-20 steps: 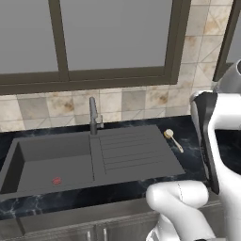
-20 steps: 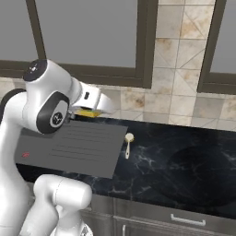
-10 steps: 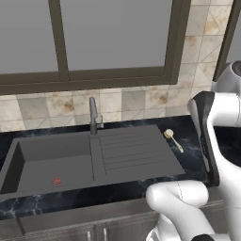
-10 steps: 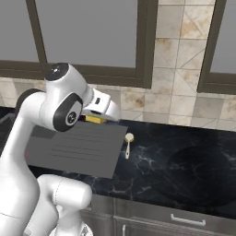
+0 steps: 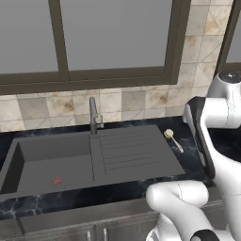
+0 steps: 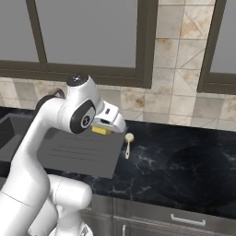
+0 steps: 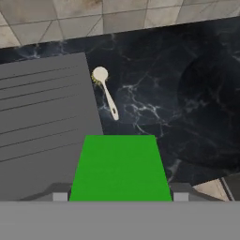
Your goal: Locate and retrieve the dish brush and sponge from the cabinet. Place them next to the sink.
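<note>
The sponge [image 7: 120, 168] sits clamped between the jaws, its green face broad and near in the hand view, with a small dark finger tip [image 7: 59, 196] pressing at each lower corner; in the right base view its yellow layer [image 6: 101, 131] peeks out under the white hand, held above the far edge of the ribbed drainboard. The gripper [image 6: 107, 128] hangs over the seam where the sink [image 5: 70, 160] meets the black marble worktop [image 6: 184, 161]. The dish brush [image 7: 106, 93] lies flat on that worktop just beside the drainboard's right edge, head of bristles toward the tiled wall, handle pointing toward the front edge, well apart from the held sponge and beyond it as the hand looks. The faucet [image 5: 93, 116] stands at the back of the sink.
</note>
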### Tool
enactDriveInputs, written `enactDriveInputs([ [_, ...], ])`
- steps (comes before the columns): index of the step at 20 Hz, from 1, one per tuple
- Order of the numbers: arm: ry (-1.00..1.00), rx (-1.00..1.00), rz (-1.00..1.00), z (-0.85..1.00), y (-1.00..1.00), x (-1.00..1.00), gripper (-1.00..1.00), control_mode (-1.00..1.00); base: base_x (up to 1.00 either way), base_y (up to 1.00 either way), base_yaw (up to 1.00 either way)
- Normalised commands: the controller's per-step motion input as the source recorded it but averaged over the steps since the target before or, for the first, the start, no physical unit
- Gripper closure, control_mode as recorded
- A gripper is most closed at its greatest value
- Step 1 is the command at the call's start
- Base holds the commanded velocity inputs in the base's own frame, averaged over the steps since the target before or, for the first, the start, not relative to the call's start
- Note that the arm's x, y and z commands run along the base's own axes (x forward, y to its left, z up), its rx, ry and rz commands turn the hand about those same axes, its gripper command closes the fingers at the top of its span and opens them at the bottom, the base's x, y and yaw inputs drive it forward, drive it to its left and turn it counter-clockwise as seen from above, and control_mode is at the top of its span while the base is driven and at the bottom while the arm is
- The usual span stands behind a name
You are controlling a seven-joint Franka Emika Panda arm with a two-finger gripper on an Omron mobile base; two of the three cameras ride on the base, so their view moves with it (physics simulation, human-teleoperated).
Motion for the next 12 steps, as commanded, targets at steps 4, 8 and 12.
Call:
enactDriveInputs([
  [4, 0.09, 0.00, 0.00, -0.42, -0.18, 0.10, 1.00, -1.00, 0.00, 0.00, 0.00],
  [8, 0.03, 0.13, 0.00, -0.60, -0.27, 0.00, 1.00, -1.00, 0.00, 0.00, 0.00],
  [12, -0.06, 0.13, 0.00, -0.50, -0.15, -0.02, 1.00, -1.00, 0.00, 0.00, 0.00],
])
